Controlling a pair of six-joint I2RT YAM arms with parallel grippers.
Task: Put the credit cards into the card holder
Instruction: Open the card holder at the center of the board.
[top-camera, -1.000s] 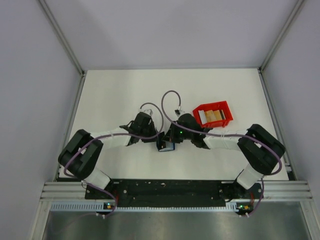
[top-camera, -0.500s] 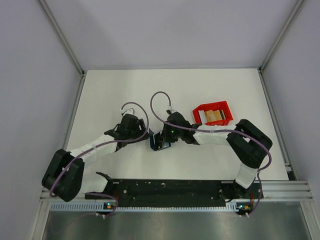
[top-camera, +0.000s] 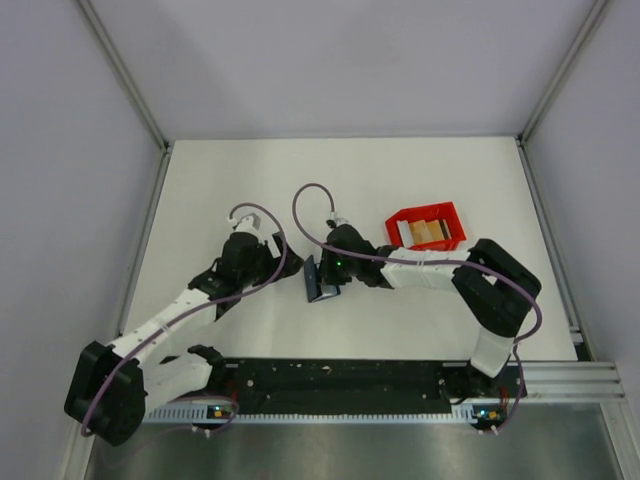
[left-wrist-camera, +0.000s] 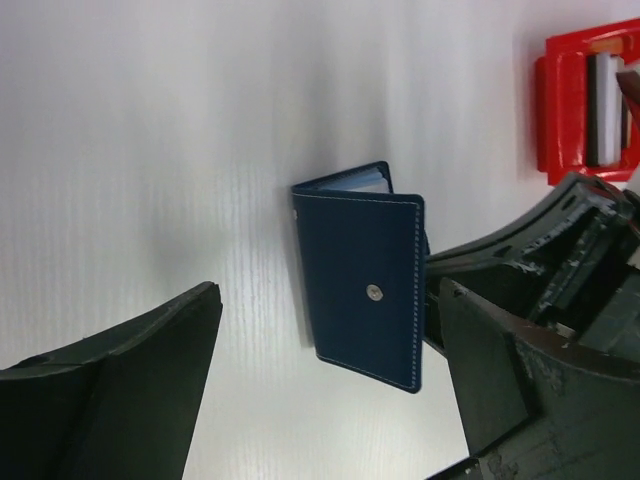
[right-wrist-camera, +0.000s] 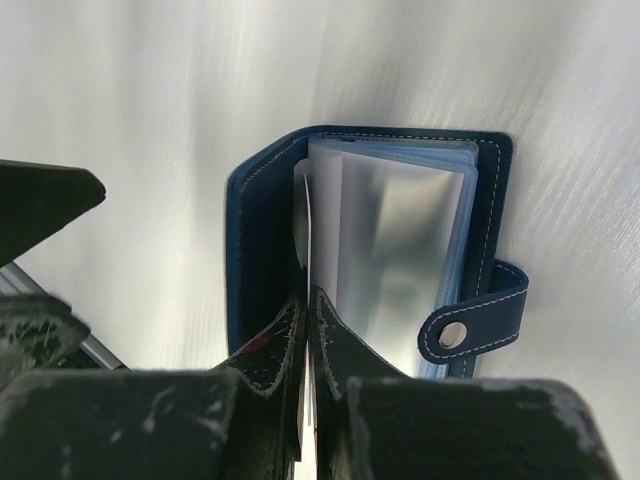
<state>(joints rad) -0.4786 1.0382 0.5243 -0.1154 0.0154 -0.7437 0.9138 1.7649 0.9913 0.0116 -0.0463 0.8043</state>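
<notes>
White table (top-camera: 420, 170), grey walls (top-camera: 330, 60) — right gripper (right-wrist-camera: 306, 296) pinching card (right-wrist-camera: 304, 215).

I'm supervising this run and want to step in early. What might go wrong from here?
1. The left gripper is open and off the card holder; unsteadied, it may slide or tip as the right gripper pushes.
2. The white card it seems to pinch may slip beside the cover, missing a pocket.

- A dark navy-blue folding card holder (left-wrist-camera: 365, 285) lies half open on the white table (left-wrist-camera: 150, 120), showing its metal snap.
- The left gripper (left-wrist-camera: 330, 290) spreads its black fingers (left-wrist-camera: 120, 390) wide on both sides.
- A red plastic bin (left-wrist-camera: 560, 110) is top right.
</notes>
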